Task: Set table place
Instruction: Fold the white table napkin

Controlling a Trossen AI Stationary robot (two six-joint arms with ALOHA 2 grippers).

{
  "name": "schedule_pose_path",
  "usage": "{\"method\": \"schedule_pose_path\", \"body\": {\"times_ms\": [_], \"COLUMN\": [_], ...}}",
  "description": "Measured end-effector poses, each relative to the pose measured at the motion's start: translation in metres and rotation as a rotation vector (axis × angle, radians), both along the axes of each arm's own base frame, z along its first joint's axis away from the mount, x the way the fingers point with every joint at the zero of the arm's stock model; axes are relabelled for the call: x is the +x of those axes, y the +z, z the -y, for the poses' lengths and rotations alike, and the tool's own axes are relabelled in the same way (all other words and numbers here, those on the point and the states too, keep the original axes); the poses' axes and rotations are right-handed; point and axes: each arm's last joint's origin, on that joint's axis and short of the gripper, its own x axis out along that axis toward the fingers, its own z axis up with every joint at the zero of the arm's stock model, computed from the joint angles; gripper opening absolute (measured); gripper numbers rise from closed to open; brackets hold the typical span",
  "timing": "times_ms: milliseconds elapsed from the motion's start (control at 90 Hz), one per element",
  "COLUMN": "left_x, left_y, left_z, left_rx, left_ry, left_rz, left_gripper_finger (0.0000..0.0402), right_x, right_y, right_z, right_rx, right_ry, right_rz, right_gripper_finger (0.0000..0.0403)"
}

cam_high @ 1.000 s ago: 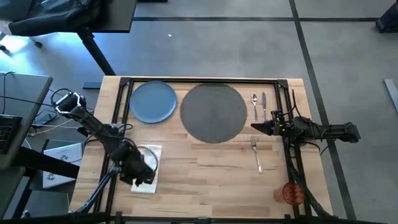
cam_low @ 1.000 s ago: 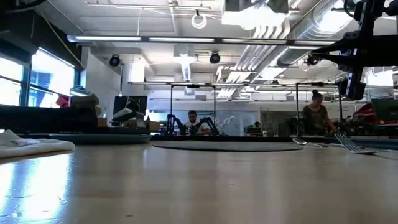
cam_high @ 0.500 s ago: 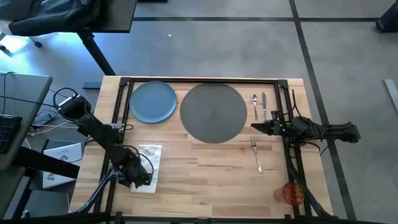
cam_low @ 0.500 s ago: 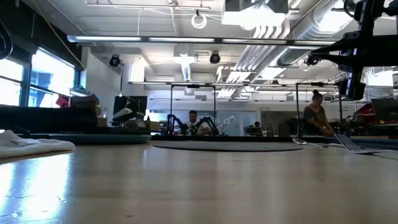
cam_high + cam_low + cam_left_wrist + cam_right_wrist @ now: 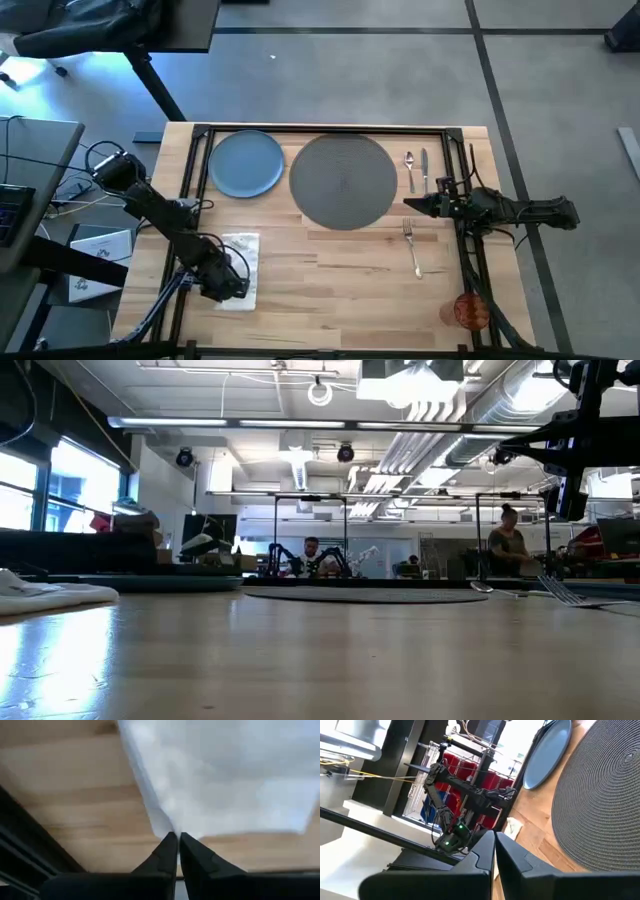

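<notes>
While the left gripper [image 5: 228,283] pinches the edge of the white napkin [image 5: 238,262] on the table [image 5: 330,275], well left of the grey mat [image 5: 343,181], the napkin step looks under way, calling for a carry beside the mat; the right gripper [image 5: 412,204], fingers pressed together, waits right of the mat

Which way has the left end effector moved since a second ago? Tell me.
Yes. In the high view the left end effector has shifted slightly to the right, still over the near edge of the white paper napkin rather than its middle.
</notes>
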Motion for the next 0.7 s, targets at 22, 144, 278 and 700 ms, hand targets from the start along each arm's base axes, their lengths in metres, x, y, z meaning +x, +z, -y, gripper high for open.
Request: {"method": "schedule_pose_path", "body": {"times_ms": [22, 144, 278, 700], "left_x": [0.003, 0.024, 0.054, 0.126], "left_y": [0.005, 0.043, 0.091, 0.186], "left_z": [0.001, 0.005, -0.011, -0.110], "left_rx": [-0.005, -0.004, 0.106, 0.611], "left_ry": [-0.002, 0.034, 0.161, 0.250], "left_rz": [0.032, 0.250, 0.552, 1.172], "left_gripper_finger": [0.0001, 0.0000, 0.0000, 0.0000], "right_x": [0.000, 0.000, 0.000, -0.002], "right_y": [0.000, 0.000, 0.000, 0.018], "right_z": [0.000, 0.000, 0.000, -0.005], "right_rx": [0.003, 0.102, 0.098, 0.119], "right_ry": [0.000, 0.014, 0.016, 0.164], "right_rz": [0.002, 0.015, 0.008, 0.114], "right_gripper_finger": [0.0000, 0.0000, 0.0000, 0.0000]}}
